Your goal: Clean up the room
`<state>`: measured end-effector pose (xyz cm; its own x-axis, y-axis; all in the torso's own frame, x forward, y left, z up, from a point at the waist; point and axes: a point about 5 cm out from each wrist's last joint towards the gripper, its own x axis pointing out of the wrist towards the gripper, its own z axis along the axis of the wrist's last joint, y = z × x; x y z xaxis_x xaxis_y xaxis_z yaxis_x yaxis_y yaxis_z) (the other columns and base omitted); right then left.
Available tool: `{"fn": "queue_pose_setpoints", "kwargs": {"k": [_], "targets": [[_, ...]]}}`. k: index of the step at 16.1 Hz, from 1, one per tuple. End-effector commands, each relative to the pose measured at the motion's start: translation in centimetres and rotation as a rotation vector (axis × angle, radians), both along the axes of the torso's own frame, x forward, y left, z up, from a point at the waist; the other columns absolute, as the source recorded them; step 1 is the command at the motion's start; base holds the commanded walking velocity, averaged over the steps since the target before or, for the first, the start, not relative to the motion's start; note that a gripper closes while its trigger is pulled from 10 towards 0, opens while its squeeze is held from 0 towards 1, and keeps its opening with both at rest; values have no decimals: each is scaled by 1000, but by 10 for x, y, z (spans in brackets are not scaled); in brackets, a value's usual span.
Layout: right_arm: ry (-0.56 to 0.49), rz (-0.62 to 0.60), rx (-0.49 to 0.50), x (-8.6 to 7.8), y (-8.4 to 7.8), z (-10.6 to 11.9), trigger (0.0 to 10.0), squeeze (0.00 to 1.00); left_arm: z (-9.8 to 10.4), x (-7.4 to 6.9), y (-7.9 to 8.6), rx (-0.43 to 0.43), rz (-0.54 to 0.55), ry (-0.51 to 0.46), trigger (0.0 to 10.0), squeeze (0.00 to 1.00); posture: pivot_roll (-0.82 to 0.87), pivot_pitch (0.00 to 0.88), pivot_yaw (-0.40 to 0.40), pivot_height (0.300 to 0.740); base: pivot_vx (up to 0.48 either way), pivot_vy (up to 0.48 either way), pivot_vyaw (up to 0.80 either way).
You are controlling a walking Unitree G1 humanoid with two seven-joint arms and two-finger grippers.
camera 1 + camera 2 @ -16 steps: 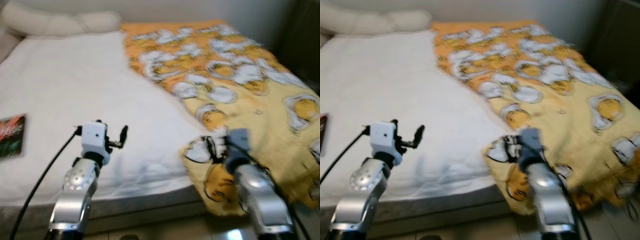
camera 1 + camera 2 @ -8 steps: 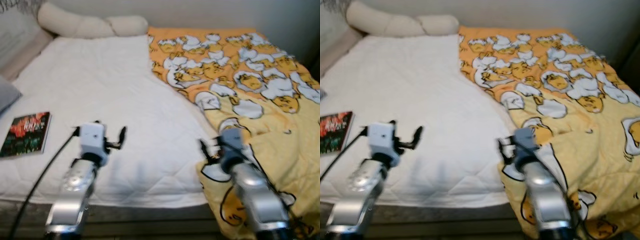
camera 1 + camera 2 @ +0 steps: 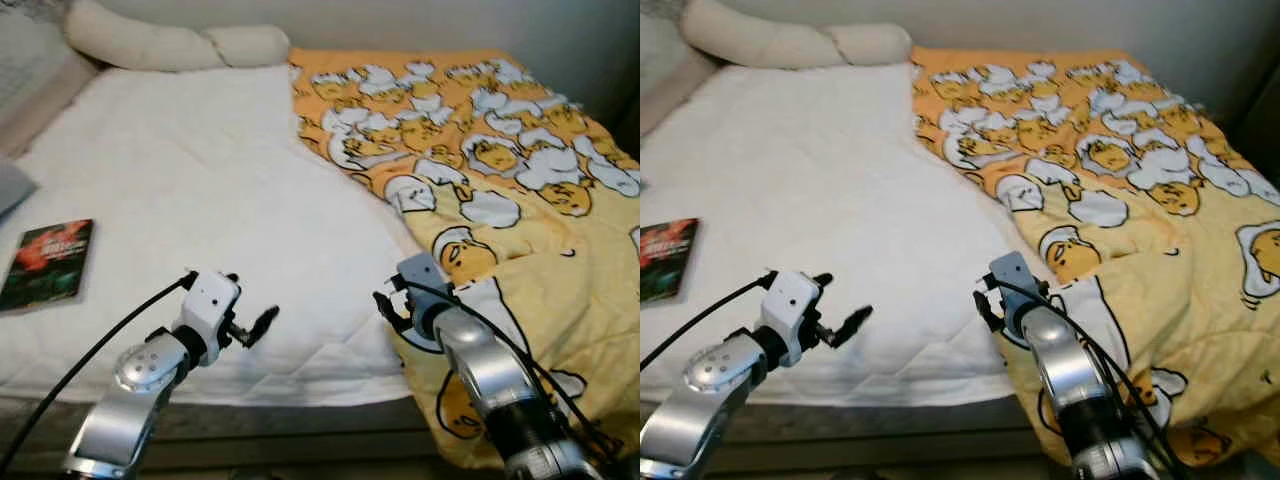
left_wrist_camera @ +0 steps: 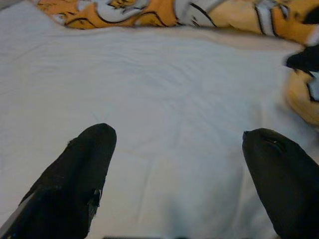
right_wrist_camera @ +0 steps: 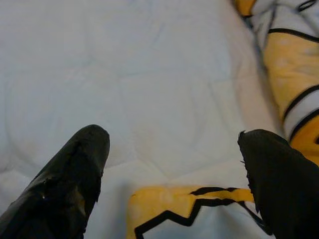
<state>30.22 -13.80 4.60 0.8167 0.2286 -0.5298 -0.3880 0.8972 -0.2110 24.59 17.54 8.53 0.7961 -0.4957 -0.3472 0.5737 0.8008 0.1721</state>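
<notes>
1. A bed [image 3: 200, 200] with a white quilted cover is taking up most of the head camera's view; the robot is standing at its near edge, looking down along it.
2. A yellow-orange blanket [image 3: 520, 180] printed with cartoon egg figures is lying over the right half of the bed, its inner edge running at a slant from the head of the bed to the near edge, where it is drooping over the side.
3. The right gripper [image 3: 392, 312] is hovering at the blanket's near inner edge, just above the line where blanket and white cover meet. Its fingers [image 5: 75, 174] are spread wide with nothing between them; in the right wrist view a yellow, black-outlined corner of the blanket is showing just below the gap.
4. The left gripper [image 3: 255, 328] is hovering over bare white cover near the front edge, well to the left of the blanket. Its fingers [image 4: 79, 174] are likewise spread apart and holding nothing.
5. A book [image 3: 48, 262] with a dark red-and-green cover is lying flat on the left side of the bed.
6. A long cream pillow [image 3: 170, 45] is lying along the head of the bed, against the wall.
</notes>
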Motion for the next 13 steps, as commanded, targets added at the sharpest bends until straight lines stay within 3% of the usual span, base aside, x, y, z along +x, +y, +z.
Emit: {"fn": "queue_pose_setpoints", "kwargs": {"k": [1,4,5,6,10,13], "targets": [[19,39,-66,8,-2,-7,10000,1000,4,0,-2,31,-86,10,10000,0,161,0,14,740,0,0,0],[46,56,-151,21,-7,-10,10000,1000,6,-4,4,62,-149,42,10000,0,177,0,20,740,0,0,0],[63,79,-168,24,-7,-12,10000,271,9,-5,4,71,-172,50,10000,0,192,0,26,740,0,0,0],[79,106,-177,26,-6,-14,10000,0,11,-6,4,77,-190,55,10000,0,201,0,28,740,0,0,0],[109,157,-304,27,-11,-19,10000,0,22,-14,1,83,-253,83,10000,0,241,0,31,740,0,0,0],[142,132,-336,26,-19,-22,10000,0,19,-20,-1,80,-299,120,10000,0,269,63,30,740,0,0,0]]}}
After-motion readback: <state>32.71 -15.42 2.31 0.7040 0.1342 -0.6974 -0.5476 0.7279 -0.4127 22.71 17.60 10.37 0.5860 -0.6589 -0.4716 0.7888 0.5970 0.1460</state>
